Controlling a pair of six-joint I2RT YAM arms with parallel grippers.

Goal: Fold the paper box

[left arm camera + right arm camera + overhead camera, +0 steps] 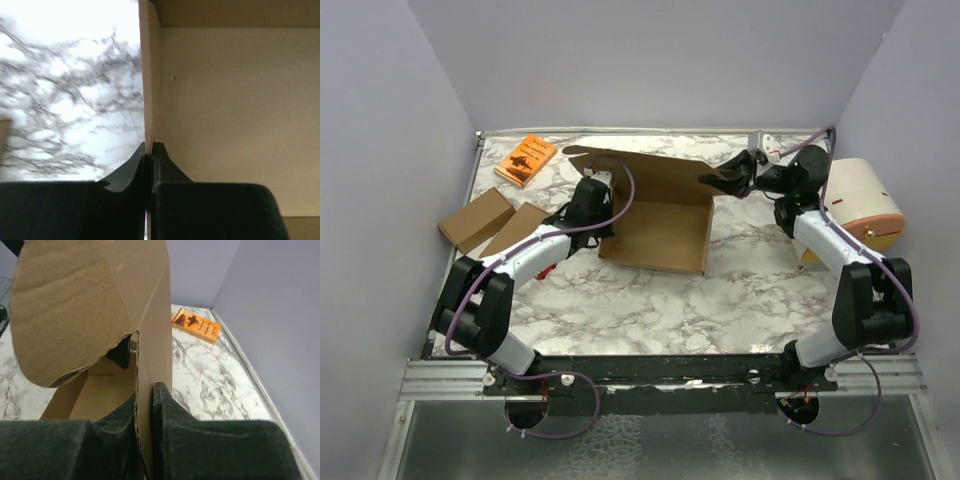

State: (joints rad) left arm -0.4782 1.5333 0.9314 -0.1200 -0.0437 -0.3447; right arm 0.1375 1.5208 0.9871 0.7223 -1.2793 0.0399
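Listener: Where is the paper box (pixel 660 215), and what shape is it in?

Describer: It lies toward the far middle of the table (pixel 720 290), partly formed. Its base is flat, a tall panel rises along the far side, and a rounded flap curls over at the top.

Listener: What are the arms doing?

Describer: Both are gripping it. The left gripper (pixel 592 195) is clamped on the box's upright left wall, with the thin cardboard edge pinched between its dark fingers. The right gripper (pixel 732 178) is closed on an upright cardboard panel at the far right corner, one finger on each face.

Listener: Why hold it from both sides?

Describer: Probably so the left grip keeps that wall standing and the box steady while the right bends its panel into place. The fold looks only partly finished, since the near side lies open.

Listener: What surrounds it?

Describer: The table has a white marble pattern with grey veins, enclosed by plain lilac-grey walls (pixel 650 60). An orange book (pixel 526 160) lies at the far left. Two small brown cardboard boxes (pixel 475 218) sit at the left edge, and a cream rounded object (pixel 865 200) sits at the right.
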